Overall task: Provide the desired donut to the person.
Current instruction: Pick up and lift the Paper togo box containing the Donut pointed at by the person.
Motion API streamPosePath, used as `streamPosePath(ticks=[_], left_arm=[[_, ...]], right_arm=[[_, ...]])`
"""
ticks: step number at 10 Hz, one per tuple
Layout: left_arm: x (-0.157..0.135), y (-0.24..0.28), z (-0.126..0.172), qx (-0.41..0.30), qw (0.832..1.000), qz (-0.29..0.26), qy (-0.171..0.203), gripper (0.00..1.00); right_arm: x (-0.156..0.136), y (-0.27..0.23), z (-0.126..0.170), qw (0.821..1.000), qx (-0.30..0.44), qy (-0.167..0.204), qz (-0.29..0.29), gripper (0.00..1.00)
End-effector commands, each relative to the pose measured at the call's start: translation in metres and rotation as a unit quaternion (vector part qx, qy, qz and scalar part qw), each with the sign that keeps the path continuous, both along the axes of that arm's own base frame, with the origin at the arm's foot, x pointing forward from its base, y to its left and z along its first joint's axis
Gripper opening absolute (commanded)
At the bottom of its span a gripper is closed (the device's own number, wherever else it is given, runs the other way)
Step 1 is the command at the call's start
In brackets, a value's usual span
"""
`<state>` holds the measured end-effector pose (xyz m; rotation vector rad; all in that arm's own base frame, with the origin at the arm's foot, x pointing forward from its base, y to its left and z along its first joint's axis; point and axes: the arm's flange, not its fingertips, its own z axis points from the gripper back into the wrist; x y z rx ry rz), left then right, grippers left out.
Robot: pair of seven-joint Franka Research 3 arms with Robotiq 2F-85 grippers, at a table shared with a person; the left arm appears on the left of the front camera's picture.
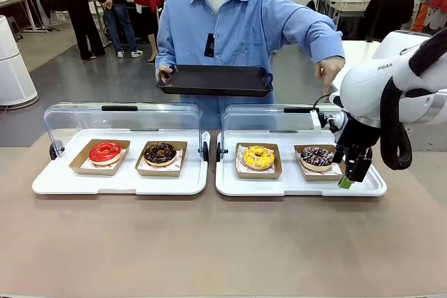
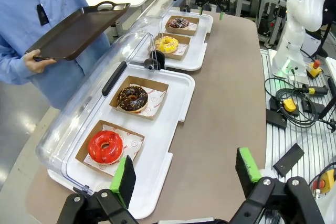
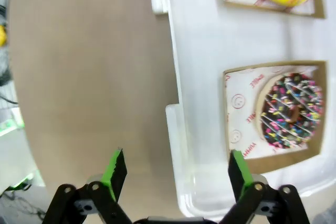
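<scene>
Four donuts sit in cardboard trays inside two open display cases: red [image 1: 105, 151], chocolate [image 1: 160, 153], yellow [image 1: 258, 156] and dark with sprinkles [image 1: 317, 156]. The person [image 1: 237, 19] stands behind them, holding a dark serving tray [image 1: 215, 80] in one hand. Their other hand [image 1: 330, 71] stretches out above the right case. My right gripper [image 1: 353, 172] hangs open just right of the sprinkle donut [image 3: 291, 109], and its fingers [image 3: 115, 169] straddle the case's front edge. My left gripper [image 2: 185, 174] is open above the table near the red donut [image 2: 105, 146], with nothing between its jaws.
Each white case base [image 1: 119, 181] has a clear lid [image 1: 122, 120] swung up at the back, on the person's side. Brown table [image 1: 223, 242] stretches free in front of the cases. Cables and boxes [image 2: 294, 103] lie off the table's side.
</scene>
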<state>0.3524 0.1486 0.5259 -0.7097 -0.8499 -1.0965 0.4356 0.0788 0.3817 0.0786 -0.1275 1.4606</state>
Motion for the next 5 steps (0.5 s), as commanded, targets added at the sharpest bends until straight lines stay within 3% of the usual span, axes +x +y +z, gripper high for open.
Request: streamPosePath(ticks=[1, 5], left_arm=[[0.0011, 0.0002, 0.0016, -0.008, 1.000, 0.001, -0.005, 1.00], [0.0011, 0.0002, 0.0016, -0.008, 1.000, 0.001, -0.005, 1.00]], right_arm=[[-0.0034, -0.0037, -0.0015, 1.000, 0.003, 0.001, 0.002, 1.00], [-0.0003, -0.0005, -0.0004, 1.000, 0.000, 0.001, 0.000, 1.00]])
